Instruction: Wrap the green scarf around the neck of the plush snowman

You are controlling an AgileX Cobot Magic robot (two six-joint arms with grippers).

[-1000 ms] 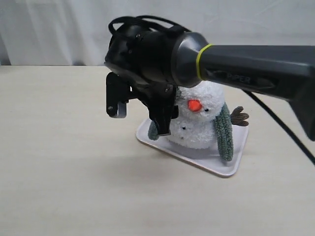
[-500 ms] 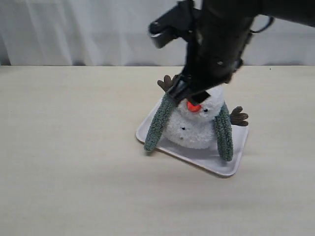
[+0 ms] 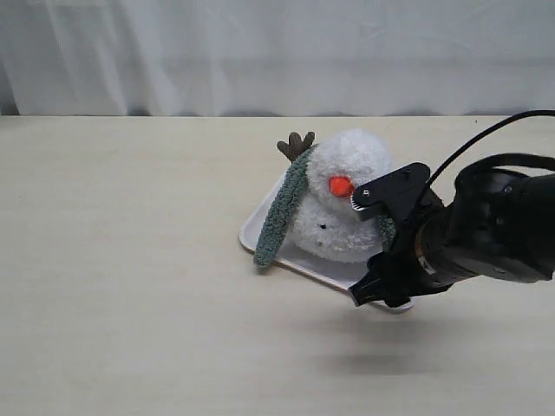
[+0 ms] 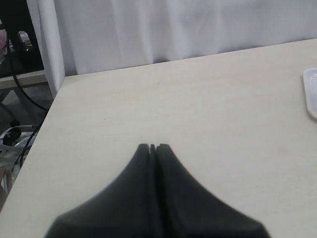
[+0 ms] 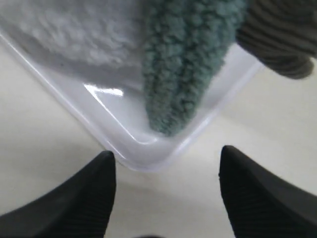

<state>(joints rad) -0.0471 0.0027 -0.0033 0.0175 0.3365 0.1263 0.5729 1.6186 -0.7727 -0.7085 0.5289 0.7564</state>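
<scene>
Down from over the plush snowman [image 3: 347, 173], my right tool [image 3: 384, 243] now sits low beside it, jaws wide and empty; the green scarf [image 3: 279, 217] hangs either side (draped, not yet crossed).

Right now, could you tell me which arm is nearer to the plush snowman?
Right. The right arm hangs beside the plush snowman, by the tray; the left arm is far off.

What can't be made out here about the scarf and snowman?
- Exterior view: the right gripper covers one side of the plush snowman and most of the green scarf end hanging there.
- Exterior view: the head hides the scarf behind the snowman's neck.
- Right wrist view: the frame edge cuts off the snowman above its base.
- Left wrist view: only a tray edge shows.
</scene>
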